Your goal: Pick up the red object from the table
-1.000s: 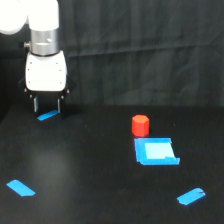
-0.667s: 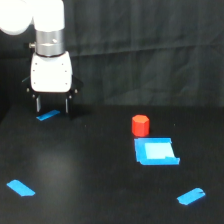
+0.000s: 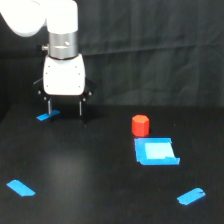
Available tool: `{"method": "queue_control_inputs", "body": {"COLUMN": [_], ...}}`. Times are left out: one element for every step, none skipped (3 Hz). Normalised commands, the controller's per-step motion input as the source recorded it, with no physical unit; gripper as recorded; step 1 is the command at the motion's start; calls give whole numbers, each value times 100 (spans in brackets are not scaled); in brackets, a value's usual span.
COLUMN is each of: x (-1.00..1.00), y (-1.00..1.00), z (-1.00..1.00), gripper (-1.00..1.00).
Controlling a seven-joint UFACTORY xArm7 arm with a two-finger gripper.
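The gripper (image 3: 65, 107) hangs open and empty, apparently above the table (image 3: 90, 175), well apart from the red block (image 3: 140, 125), which stands free beside the blue square (image 3: 156, 152), reachable from above.

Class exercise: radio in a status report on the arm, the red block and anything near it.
Gripper open, empty, far toward exterior view's left. Red block upright on table, untouched. Blue square piece sits right beside it.
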Motion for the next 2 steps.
{"method": "queue_control_inputs", "body": {"x": [92,96], "y": [-21,-6], "z": [-17,-17], "gripper": [98,97]}}
